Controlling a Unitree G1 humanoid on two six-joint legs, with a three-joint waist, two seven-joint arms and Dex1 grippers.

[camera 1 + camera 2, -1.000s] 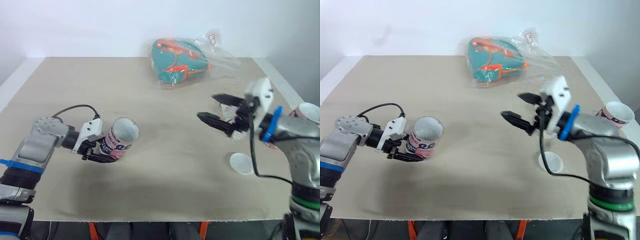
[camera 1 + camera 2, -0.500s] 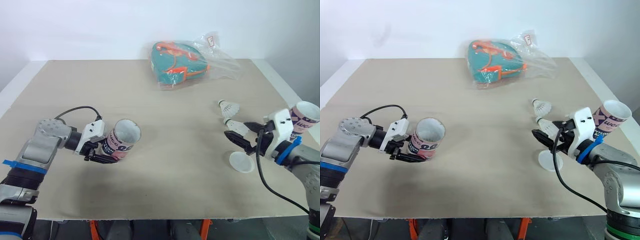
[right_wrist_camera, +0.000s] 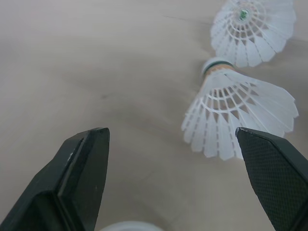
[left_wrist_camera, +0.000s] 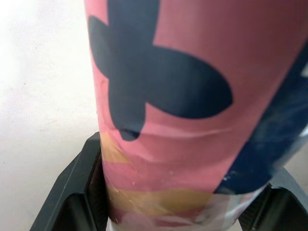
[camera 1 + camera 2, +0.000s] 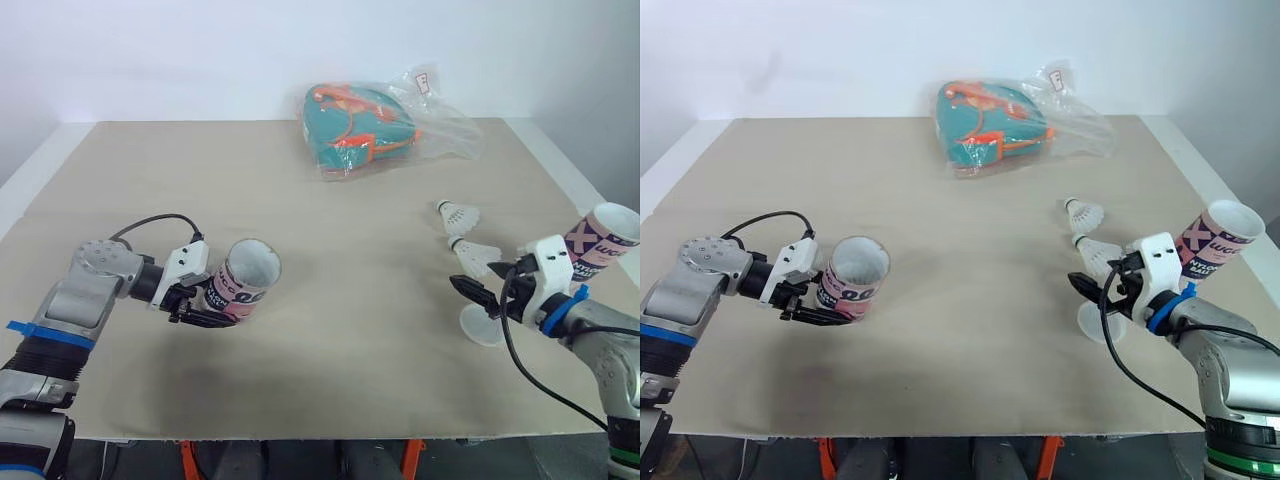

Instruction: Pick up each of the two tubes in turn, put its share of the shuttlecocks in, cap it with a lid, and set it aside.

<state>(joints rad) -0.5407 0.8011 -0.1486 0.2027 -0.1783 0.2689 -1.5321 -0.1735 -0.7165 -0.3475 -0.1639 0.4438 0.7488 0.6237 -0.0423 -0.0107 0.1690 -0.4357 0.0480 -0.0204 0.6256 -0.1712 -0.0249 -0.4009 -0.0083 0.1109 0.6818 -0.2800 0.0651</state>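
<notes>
Down came my right gripper (image 5: pixel 478 291), low over the table (image 5: pixel 350 380), fingers wide apart and empty, facing the nearer shuttlecock (image 5: pixel 477 254) to grab it. My left gripper (image 5: pixel 195 305) squeezed the tube (image 5: pixel 243 283), tipped with its mouth open for filling.

Near the far edge of the beige surface (image 5: pixel 330 240), a little right of its middle, lies a teal pouch (image 5: pixel 350 125) with orange trim. It sits inside a crinkled clear plastic bag (image 5: pixel 450 125) that spreads toward the right edge. A small white tag (image 5: pixel 424 78) sticks up from the bag, and behind it all is a plain white wall (image 5: pixel 150 50).
</notes>
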